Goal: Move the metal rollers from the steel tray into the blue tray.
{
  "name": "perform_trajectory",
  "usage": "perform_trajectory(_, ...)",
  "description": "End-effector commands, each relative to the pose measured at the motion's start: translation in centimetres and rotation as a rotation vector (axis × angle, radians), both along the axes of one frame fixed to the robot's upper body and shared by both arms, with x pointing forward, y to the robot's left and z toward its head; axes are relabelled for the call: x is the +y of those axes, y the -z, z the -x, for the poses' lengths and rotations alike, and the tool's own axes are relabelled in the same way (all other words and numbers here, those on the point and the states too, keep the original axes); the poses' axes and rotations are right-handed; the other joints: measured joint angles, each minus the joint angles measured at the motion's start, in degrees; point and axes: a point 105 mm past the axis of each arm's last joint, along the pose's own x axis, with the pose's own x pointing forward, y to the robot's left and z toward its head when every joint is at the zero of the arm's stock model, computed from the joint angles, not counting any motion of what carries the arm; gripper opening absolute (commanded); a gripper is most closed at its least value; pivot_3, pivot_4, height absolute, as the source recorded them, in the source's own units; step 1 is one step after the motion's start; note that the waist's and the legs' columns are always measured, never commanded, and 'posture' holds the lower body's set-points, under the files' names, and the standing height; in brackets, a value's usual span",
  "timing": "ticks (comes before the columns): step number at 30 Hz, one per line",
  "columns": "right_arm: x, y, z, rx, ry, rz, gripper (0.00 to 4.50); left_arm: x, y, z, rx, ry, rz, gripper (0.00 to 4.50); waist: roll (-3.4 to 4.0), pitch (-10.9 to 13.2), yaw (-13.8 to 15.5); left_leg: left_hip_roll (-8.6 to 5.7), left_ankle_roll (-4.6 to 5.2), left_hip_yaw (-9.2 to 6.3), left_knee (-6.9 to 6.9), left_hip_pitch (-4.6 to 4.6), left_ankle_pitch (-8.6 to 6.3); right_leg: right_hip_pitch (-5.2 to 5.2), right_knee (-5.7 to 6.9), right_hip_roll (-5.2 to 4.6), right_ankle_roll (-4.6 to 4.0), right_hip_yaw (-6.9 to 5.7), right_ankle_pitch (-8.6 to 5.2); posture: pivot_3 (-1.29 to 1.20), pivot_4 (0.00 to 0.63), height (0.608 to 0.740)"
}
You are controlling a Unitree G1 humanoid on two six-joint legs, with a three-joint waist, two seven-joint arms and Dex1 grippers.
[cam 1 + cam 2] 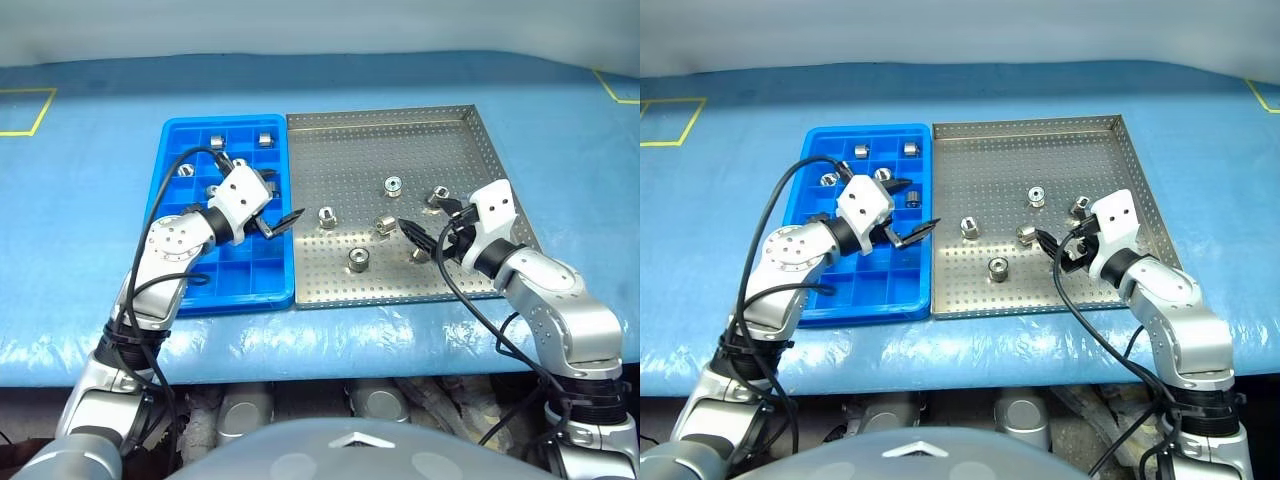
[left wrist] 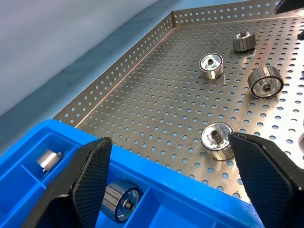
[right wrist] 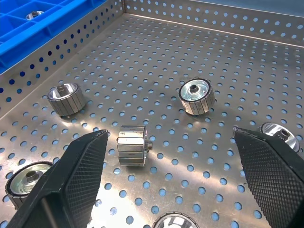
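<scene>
The right gripper (image 1: 428,238) hangs low over the steel tray (image 1: 340,140), its fingers spread wide and empty, with a metal roller lying on its side (image 3: 132,145) just ahead between them. The left gripper (image 1: 281,220) is likewise spread and empty, poised over the seam where the blue tray (image 1: 175,135) meets the steel one. The metal rollers (image 1: 392,185) lie divided: about six scattered across the near half of the steel tray, several already in the blue tray's far compartments. Judged by appearance, each roller is solid, rigid, dense for its size, and smooth enough to slip or roll; the ribbed outer wall, pinched across the diameter, looks the surest hold. Upright rollers sit well apart, so neighbours obstruct little. The steel tray's low perforated rim and the blue tray's raised wall stand between pickup and compartment and must be cleared. A pale blue table cover (image 1: 80,180) surrounds both trays.
</scene>
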Motion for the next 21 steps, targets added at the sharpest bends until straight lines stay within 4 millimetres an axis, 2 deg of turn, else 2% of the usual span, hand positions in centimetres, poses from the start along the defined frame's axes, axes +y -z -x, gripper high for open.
perform_trajectory(1, -0.4, -1.6, 0.0, -0.078, 0.028, 0.010, 4.47, -0.6, -0.8, 0.1, -0.027, 0.033, 0.007, 4.30, 0.00, 0.00, -0.02, 0.00, 0.00, 0.00, 0.00, 0.00, 0.00, 0.00, 0.00, 0.00, 0.00, 0.00, 0.00, -0.11, 0.150, 0.740)
perform_trajectory(6, -1.8, -1.5, -0.5, -0.090, 0.137, 0.020, 4.47, -0.9, -1.2, 0.0, -0.013, 0.039, 0.032, 4.30, 0.01, 0.00, -0.02, 0.00, 0.00, 0.00, 0.02, 0.00, 0.00, 0.00, 0.02, 0.00, 0.00, 0.00, 0.00, -0.11, 0.150, 0.740)
perform_trajectory(10, -1.5, -1.8, -0.4, -0.118, 0.128, 0.018, 4.47, -0.8, -1.4, 0.1, -0.009, 0.045, 0.034, 4.30, 0.01, -0.01, -0.31, 0.00, 0.00, 0.00, 0.04, 0.00, 0.00, 0.00, 0.03, 0.00, 0.00, 0.00, 0.00, -0.13, 0.150, 0.740)
perform_trajectory(14, -1.3, -2.9, -0.4, -0.200, 0.129, 0.010, 4.47, -0.8, -1.8, -0.2, -0.003, 0.034, 0.047, 4.30, 0.01, 0.00, -0.59, 0.00, 0.00, 0.00, 0.05, 0.00, 0.00, 0.00, 0.04, 0.00, 0.00, 0.01, 0.00, -0.13, 0.150, 0.740)
perform_trajectory(21, -0.8, -2.1, -0.1, -0.128, 0.121, -0.040, 4.47, -0.4, -2.2, -1.0, 0.092, -0.015, 0.108, 4.30, 0.01, -0.01, -0.85, 0.00, 0.00, 0.00, 0.15, 0.00, 0.00, 0.02, 0.09, 0.01, 0.02, 0.00, 0.00, -0.15, 0.150, 0.740)
